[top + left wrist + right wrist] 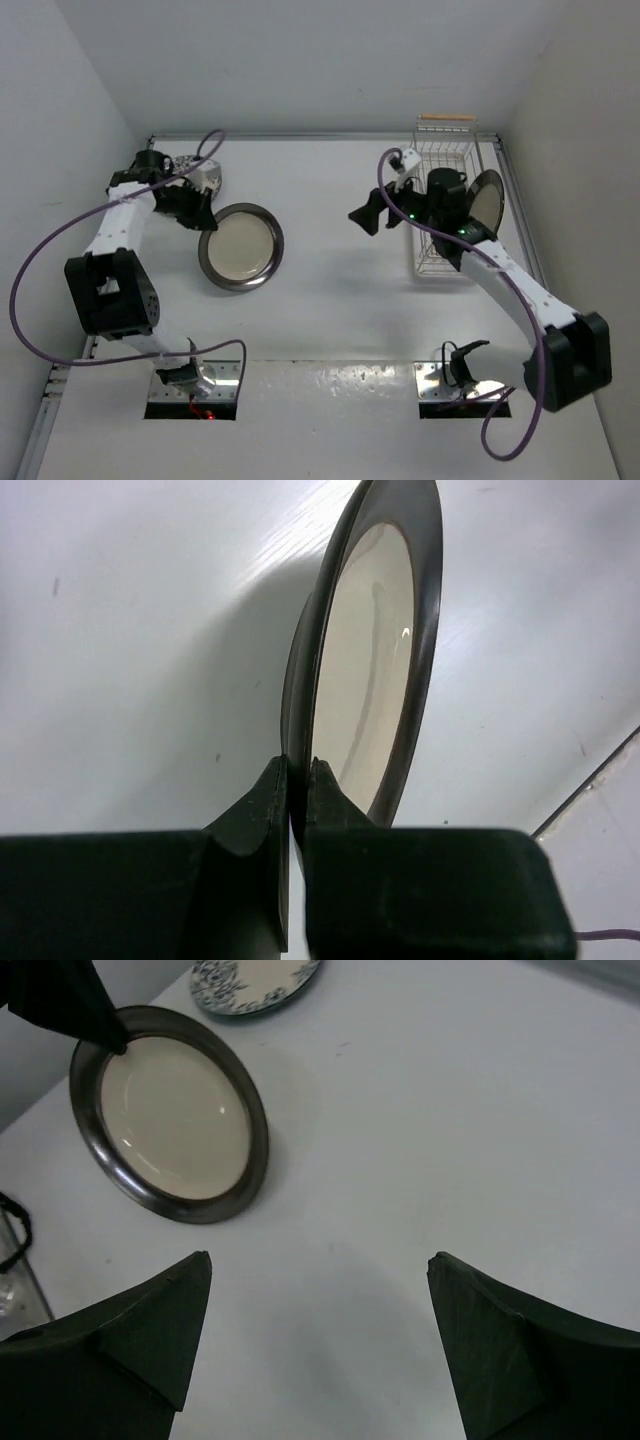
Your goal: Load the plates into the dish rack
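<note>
A cream plate with a grey-brown rim hangs in the air left of centre. My left gripper is shut on its far-left rim, one finger above and one below the edge. A white plate with a blue floral pattern lies beyond it, mostly hidden under my left wrist in the top view. The white wire dish rack stands at the back right, with a dark-rimmed cream plate upright in it. My right gripper hangs open over bare table, left of the rack.
The rack's wooden handle is near the back wall. My right forearm crosses the near end of the rack. Purple cables loop beside both arms. Walls close the table on the left, back and right.
</note>
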Available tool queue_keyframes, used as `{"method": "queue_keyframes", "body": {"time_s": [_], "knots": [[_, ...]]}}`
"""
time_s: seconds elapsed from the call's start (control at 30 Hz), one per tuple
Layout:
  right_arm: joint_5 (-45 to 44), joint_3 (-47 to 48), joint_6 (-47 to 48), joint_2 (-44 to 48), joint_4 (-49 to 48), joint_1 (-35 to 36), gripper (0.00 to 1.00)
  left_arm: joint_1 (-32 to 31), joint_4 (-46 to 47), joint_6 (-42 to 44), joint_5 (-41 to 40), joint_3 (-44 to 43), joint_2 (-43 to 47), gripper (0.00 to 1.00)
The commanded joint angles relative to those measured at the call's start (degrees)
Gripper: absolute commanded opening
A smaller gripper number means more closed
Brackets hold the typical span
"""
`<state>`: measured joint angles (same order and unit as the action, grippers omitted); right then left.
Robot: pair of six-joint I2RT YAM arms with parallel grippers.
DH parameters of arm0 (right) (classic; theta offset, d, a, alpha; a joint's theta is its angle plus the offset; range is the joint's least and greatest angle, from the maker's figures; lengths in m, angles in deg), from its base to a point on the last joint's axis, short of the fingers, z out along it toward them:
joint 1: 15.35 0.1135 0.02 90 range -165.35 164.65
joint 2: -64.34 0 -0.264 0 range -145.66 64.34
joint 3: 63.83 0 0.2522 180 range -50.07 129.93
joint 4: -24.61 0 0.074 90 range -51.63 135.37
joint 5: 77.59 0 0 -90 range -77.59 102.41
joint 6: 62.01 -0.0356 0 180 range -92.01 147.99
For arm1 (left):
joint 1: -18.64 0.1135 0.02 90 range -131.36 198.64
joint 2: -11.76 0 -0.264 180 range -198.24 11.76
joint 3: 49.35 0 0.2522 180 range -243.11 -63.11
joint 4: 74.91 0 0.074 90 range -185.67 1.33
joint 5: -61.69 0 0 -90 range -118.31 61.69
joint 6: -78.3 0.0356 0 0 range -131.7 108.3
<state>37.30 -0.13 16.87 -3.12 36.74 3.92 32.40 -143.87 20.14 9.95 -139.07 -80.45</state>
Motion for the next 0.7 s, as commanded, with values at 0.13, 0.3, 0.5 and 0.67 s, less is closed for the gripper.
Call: {"method": "queue_keyframes", "body": {"time_s": [0.13, 0.3, 0.5, 0.67], "knots": [[5.97, 6.83, -11.3, -17.5, -14.71, 11.92, 0.86, -12.07, -4.3, 3.15, 7.88, -4.62, 11.07, 0.0], [5.53, 9.74, -10.07, -25.59, -17.62, 16.5, 0.86, -15.51, -4.83, 2.54, 7.88, -5.77, 15.38, 0.0], [6.23, 11.06, -13.23, -30.18, -22.45, 20.37, 0.62, -16.04, -5.44, 2.44, 12.8, -6.83, 17.32, 0.0], [4.57, 11.07, -16.48, -30.37, -24.21, 20.37, 0.0, -14.81, -5.97, 0.88, 12.81, -7.97, 17.32, 0.0]]}}
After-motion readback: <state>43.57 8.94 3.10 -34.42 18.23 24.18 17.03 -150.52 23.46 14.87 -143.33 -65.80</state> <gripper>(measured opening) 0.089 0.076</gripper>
